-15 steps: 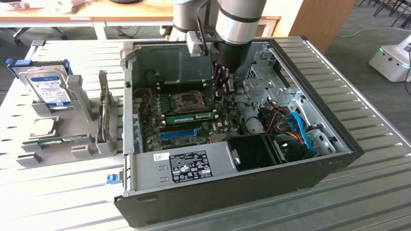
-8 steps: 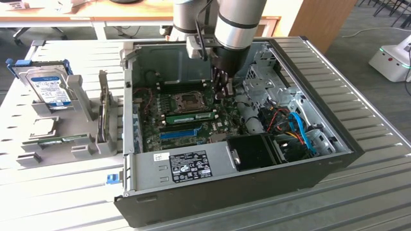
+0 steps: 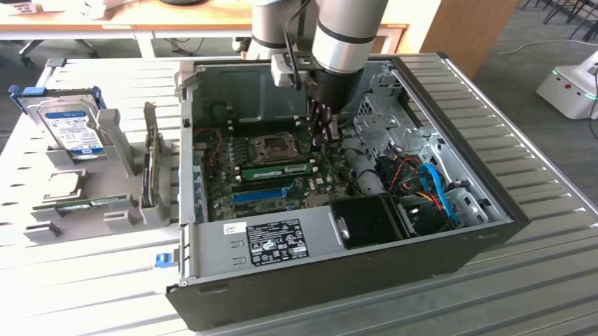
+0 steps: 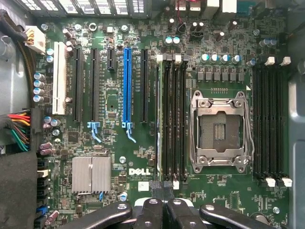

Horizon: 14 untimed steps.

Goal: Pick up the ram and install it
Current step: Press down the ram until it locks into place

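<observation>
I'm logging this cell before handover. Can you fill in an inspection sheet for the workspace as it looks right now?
Surface: slatted metal table carrying an open computer case.
Job's things: ram stands in a memory slot beside the CPU socket; whether it is fully seated cannot be told.
Clutter: hard drive in a grey holder at the exterior view's left.
Grippers: gripper is inside the case over the motherboard, fingers shut, nothing seen between them.
Cables: red, orange and blue cables in the case; coloured wire bundle.
Surroundings: wooden desks behind the table; white machine on the floor.
</observation>
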Available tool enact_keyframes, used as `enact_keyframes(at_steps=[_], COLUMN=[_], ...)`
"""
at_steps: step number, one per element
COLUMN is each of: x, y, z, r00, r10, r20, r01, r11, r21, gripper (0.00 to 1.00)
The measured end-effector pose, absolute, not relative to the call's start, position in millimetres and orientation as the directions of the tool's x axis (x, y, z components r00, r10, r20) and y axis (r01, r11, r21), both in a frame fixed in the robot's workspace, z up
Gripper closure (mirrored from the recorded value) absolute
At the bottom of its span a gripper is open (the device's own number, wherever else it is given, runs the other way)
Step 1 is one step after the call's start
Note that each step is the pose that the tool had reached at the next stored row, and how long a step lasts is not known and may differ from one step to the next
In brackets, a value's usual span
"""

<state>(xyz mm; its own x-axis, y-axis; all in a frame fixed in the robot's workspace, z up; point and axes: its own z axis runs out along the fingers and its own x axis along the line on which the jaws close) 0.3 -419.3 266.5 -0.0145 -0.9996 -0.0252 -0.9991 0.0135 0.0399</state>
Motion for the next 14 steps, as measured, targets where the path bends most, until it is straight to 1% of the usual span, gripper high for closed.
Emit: enact_keyframes(at_steps=[6,14], x=[0,0], y=[-419,-419], z=[263,251], r00=[-0.014,-0.014], r10=[-1.0,-1.0], r20=[-0.025,-0.025], r01=[-0.999,-0.999], r11=[0.013,0.013], r21=[0.04,0.04], gripper=[0.89,0.89])
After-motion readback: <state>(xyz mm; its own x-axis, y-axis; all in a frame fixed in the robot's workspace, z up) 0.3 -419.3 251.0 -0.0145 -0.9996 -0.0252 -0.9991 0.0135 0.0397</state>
